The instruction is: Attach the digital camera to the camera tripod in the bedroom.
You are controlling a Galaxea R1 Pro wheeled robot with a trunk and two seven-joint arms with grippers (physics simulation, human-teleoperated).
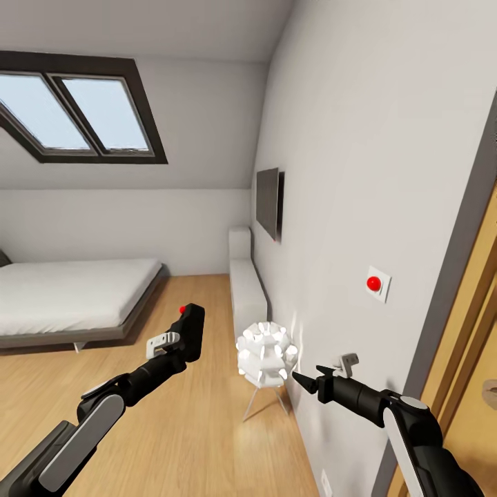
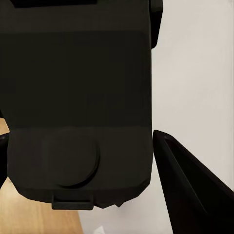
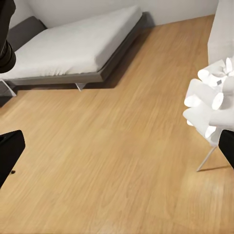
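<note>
The digital camera [image 1: 192,334] is a black block with a red button on top, and my left gripper [image 1: 186,345] is shut on it, holding it up over the wood floor. Up close in the left wrist view, the camera's dark body [image 2: 78,97] sits against one black finger [image 2: 187,187]. My right gripper [image 1: 304,381] is open and empty, close to the right wall beside a white lamp. In the right wrist view its fingertips [image 3: 9,151] stand wide apart at the picture's edges. The camera tripod is out of view.
A grey bed [image 1: 69,293] lies at the left under a skylight. A white petal-shaped lamp [image 1: 266,353] on thin legs stands by the right wall, with a low white unit [image 1: 245,283] behind it. A wall screen [image 1: 268,201], a red-button switch [image 1: 376,283] and a wooden door frame [image 1: 476,345] line the wall.
</note>
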